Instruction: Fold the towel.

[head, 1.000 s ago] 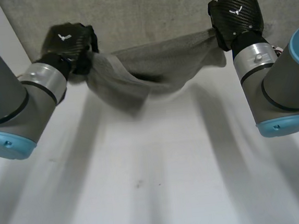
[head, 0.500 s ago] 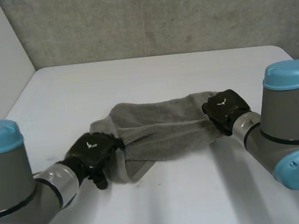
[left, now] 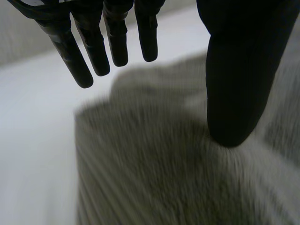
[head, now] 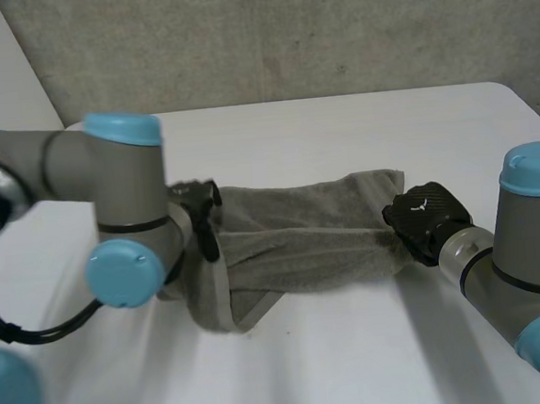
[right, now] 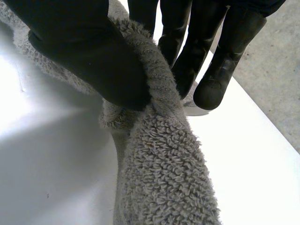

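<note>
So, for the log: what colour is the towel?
Plain grey; the towel shows best in the right wrist view.

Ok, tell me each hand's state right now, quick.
Left hand: open, fingers straight over the towel, holding nothing.
Right hand: shut on the towel, one end pinched between thumb and fingers.

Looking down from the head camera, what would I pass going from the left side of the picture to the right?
left arm → left hand, at the towel's end → grey towel, bunched across the white table → right hand, pinching the towel's other end → right arm
</note>
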Available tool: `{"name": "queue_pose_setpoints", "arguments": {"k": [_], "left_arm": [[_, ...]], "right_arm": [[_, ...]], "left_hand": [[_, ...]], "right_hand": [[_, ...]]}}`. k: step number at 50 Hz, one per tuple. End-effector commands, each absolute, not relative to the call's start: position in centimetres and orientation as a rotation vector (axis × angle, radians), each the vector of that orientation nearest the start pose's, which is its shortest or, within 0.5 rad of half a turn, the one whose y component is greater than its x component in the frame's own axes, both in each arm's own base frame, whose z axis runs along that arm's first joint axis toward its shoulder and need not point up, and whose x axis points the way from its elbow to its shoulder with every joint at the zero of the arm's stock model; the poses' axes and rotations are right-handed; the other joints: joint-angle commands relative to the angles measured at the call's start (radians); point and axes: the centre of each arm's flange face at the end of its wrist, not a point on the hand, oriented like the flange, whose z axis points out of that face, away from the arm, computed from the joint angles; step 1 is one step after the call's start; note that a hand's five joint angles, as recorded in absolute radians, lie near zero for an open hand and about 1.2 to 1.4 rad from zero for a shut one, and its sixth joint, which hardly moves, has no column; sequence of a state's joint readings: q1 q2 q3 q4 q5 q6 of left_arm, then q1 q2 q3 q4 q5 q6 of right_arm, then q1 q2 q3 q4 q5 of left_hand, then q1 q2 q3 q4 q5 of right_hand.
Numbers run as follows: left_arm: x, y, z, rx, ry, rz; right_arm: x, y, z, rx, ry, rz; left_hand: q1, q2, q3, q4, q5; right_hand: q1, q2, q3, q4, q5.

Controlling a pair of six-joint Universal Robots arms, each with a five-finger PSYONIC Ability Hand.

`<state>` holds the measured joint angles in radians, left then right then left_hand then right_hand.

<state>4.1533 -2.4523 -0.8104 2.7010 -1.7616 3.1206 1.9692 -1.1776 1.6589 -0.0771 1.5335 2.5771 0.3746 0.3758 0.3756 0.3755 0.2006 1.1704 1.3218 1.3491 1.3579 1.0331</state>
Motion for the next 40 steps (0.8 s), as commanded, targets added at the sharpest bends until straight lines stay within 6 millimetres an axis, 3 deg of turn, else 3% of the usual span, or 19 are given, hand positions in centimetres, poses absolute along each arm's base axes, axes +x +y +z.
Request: {"name": "queue_pose_setpoints", "arguments": {"k": [1, 3, 5, 6, 8, 9, 10, 12, 14, 16, 17, 19, 22, 27, 33, 35, 40], "left_arm": [[-32.7, -31.7, 14.1, 0.579, 2.752, -1.429], [-32.5, -32.0, 14.2, 0.567, 2.728, -1.433], [-32.4, -32.0, 14.0, 0.575, 2.717, -1.408], [-32.4, -32.0, 14.0, 0.575, 2.717, -1.408], [-32.1, -31.7, 13.7, 0.584, 2.724, -1.37], [-32.1, -31.7, 13.7, 0.584, 2.724, -1.369], [-32.0, -31.6, 13.8, 0.583, 2.722, -1.364], [-32.0, -31.6, 14.1, 0.585, 2.718, -1.374], [-32.1, -31.6, 15.2, 0.579, 2.709, -1.417], [-32.2, -31.4, 18.1, 0.562, 2.685, -1.517], [-32.2, -31.4, 18.1, 0.562, 2.685, -1.517], [-32.3, -31.0, 21.2, 0.54, 2.653, -1.641], [-32.2, -30.7, 22.8, 0.528, 2.638, -1.697], [-31.5, -28.9, 27.2, 0.52, 2.605, -1.817], [-31.0, -27.0, 29.3, 0.602, 2.649, -1.861], [-30.7, -25.7, 30.2, 0.691, 2.696, -1.877], [-29.9, -24.4, 30.8, 0.867, 2.722, -1.847]], "right_arm": [[25.3, -25.5, 16.1, -1.27, 2.36, -1.751], [25.3, -25.5, 16.1, -1.269, 2.358, -1.755], [25.2, -25.8, 16.2, -1.262, 2.363, -1.763], [25.2, -25.8, 16.2, -1.262, 2.363, -1.764], [24.7, -26.6, 16.6, -1.233, 2.371, -1.799], [24.7, -26.6, 16.6, -1.233, 2.371, -1.799], [24.5, -27.0, 16.9, -1.219, 2.37, -1.821], [24.5, -27.4, 17.4, -1.209, 2.36, -1.85], [24.6, -27.8, 17.9, -1.199, 2.347, -1.88], [24.7, -28.2, 19.2, -1.179, 2.315, -1.941], [24.7, -28.2, 19.2, -1.179, 2.315, -1.942], [24.8, -28.5, 20.6, -1.156, 2.277, -1.999], [24.9, -28.6, 21.3, -1.15, 2.254, -2.026], [24.8, -28.9, 24.0, -1.113, 2.202, -2.12], [24.2, -28.0, 26.5, -1.13, 2.201, -2.099], [23.7, -27.1, 28.4, -1.163, 2.21, -2.006], [22.9, -26.1, 29.9, -1.229, 2.22, -1.814]], "left_hand": [[0.047, 0.046, 0.046, 0.046, 0.047], [0.062, 0.061, 0.061, 0.061, 0.061], [0.283, 0.282, 0.282, 0.283, 0.283], [0.285, 0.284, 0.284, 0.284, 0.285], [0.688, 0.687, 0.687, 0.687, 0.688], [0.69, 0.689, 0.689, 0.689, 0.69], [0.932, 0.93, 0.931, 0.931, 0.931], [1.021, 1.02, 1.02, 1.02, 1.02], [1.022, 1.02, 1.021, 1.021, 1.021], [1.022, 1.02, 1.021, 1.021, 1.021], [1.022, 1.02, 1.021, 1.021, 1.021], [1.022, 1.02, 1.021, 1.021, 1.021], [1.022, 1.02, 1.021, 1.021, 1.021], [1.022, 1.02, 1.021, 1.021, 1.021], [1.022, 1.02, 1.021, 1.021, 1.021], [1.022, 1.02, 1.021, 1.021, 1.021], [1.022, 1.02, 1.021, 1.021, 1.021]], "right_hand": [[0.226, 0.074, 0.047, 0.038, 0.189], [0.226, 0.074, 0.047, 0.038, 0.189], [0.226, 0.074, 0.047, 0.038, 0.189], [0.226, 0.074, 0.047, 0.038, 0.189], [0.226, 0.074, 0.047, 0.038, 0.189], [0.226, 0.074, 0.047, 0.038, 0.189], [0.226, 0.074, 0.047, 0.038, 0.189], [0.226, 0.074, 0.047, 0.038, 0.189], [0.226, 0.074, 0.047, 0.038, 0.189], [0.226, 0.074, 0.047, 0.038, 0.189], [0.226, 0.074, 0.047, 0.038, 0.189], [0.226, 0.074, 0.047, 0.038, 0.189], [0.226, 0.074, 0.047, 0.038, 0.189], [0.226, 0.074, 0.047, 0.038, 0.189], [0.226, 0.074, 0.047, 0.038, 0.189], [0.226, 0.074, 0.047, 0.038, 0.189], [0.226, 0.074, 0.047, 0.038, 0.189]]}}
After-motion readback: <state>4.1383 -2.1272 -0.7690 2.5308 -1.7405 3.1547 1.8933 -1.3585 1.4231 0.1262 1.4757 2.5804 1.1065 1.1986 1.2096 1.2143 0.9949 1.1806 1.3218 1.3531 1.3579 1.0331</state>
